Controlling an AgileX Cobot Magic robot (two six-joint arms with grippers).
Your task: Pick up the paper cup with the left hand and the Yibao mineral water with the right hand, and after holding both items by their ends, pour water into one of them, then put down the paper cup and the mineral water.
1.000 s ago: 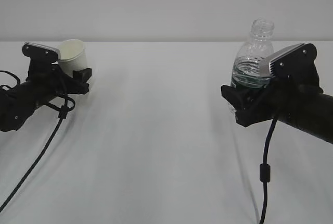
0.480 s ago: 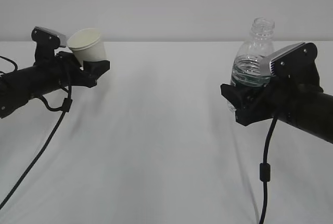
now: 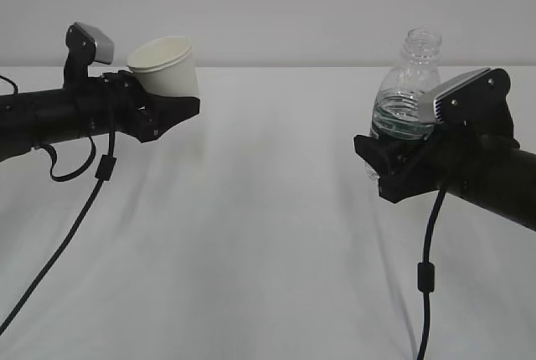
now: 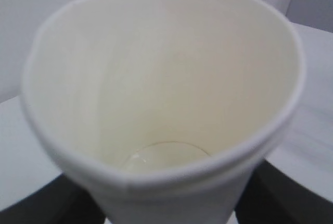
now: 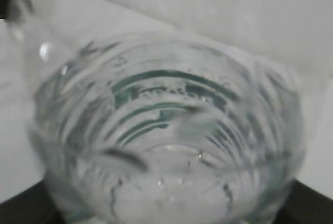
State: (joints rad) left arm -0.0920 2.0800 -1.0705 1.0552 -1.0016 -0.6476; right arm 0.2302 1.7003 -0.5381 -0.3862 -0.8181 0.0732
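The left hand's end effector (image 3: 167, 107) is clamped on the lower part of the paper cup (image 3: 165, 65), holding it clear of the desk (image 3: 268, 209) with its mouth up and leaning slightly to the left of the exterior view. The right hand's end effector (image 3: 387, 163) is clamped around the lower body of the Yibao mineral water (image 3: 406, 96), which stands upright, its open neck at the top.

The coming pour turns on the gap between them: cup and bottle are well apart, the bottle to the right of the cup at about the same height, so they likely must close in.

The left wrist view shows the cup's (image 4: 161, 104) inside, apparently dry; the right wrist view shows water inside the bottle (image 5: 166, 146).
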